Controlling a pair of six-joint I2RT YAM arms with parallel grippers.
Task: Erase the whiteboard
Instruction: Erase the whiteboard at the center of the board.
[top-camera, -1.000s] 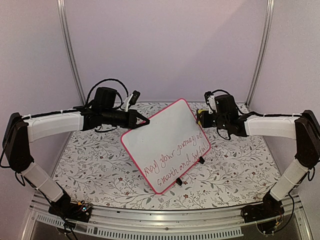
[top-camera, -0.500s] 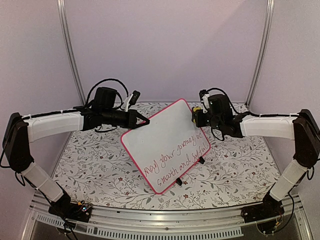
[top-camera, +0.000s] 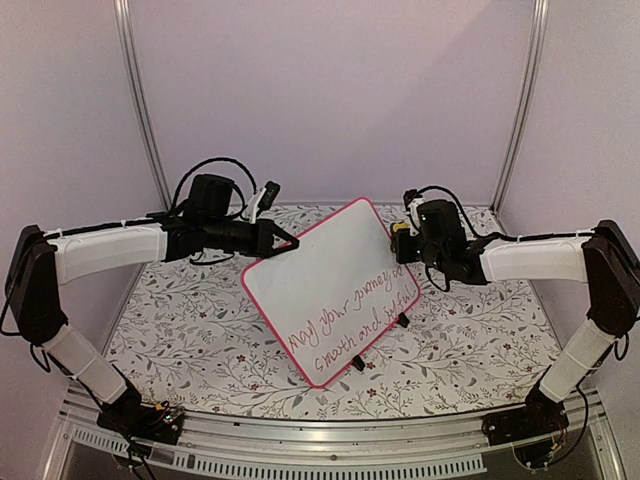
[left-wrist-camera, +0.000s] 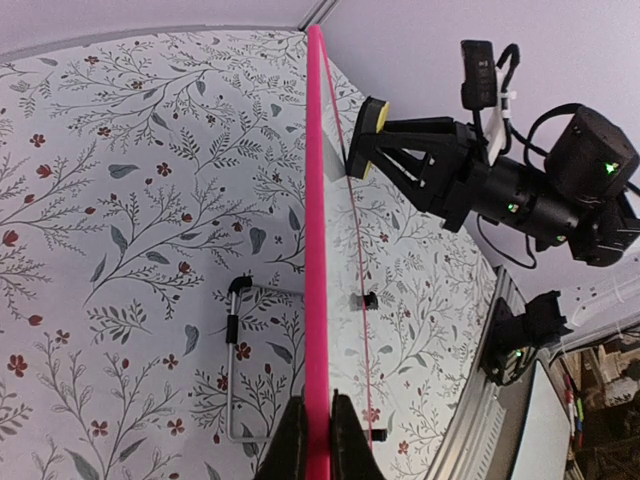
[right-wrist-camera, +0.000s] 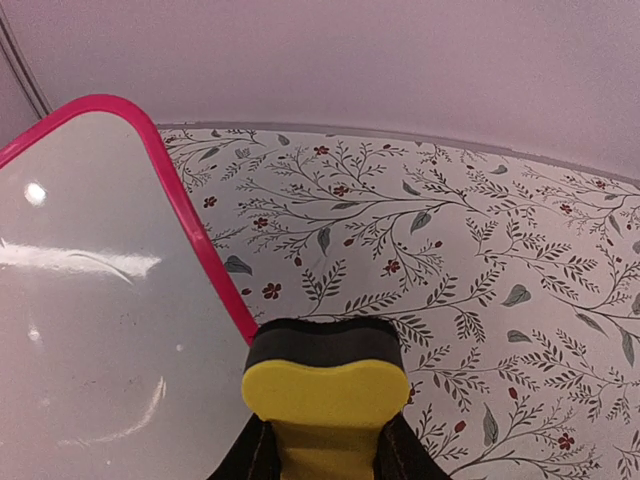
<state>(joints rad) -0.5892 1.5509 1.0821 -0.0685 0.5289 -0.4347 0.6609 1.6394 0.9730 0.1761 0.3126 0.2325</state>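
The whiteboard (top-camera: 325, 285), white with a pink frame, stands tilted on its two black clip feet, with red handwriting (top-camera: 352, 315) across its lower half. My left gripper (top-camera: 291, 243) is shut on the board's upper left edge; in the left wrist view the fingertips pinch the pink frame (left-wrist-camera: 316, 230) edge-on, the left gripper (left-wrist-camera: 318, 405) closed round it. My right gripper (top-camera: 401, 241) is shut on a yellow eraser (top-camera: 400, 228) with a black pad, beside the board's right edge. In the right wrist view the eraser (right-wrist-camera: 325, 385) sits just right of the frame, over the floral cloth.
A floral cloth (top-camera: 470, 320) covers the table. A wire stand (left-wrist-camera: 232, 360) lies behind the board. A metal rail (top-camera: 330, 455) runs along the near edge, with both arm bases on it. Two slanted metal posts (top-camera: 140, 110) stand at the back corners.
My right wrist has shifted a little to the left toward the board's right edge, carrying the eraser. The left arm and the board have not moved.
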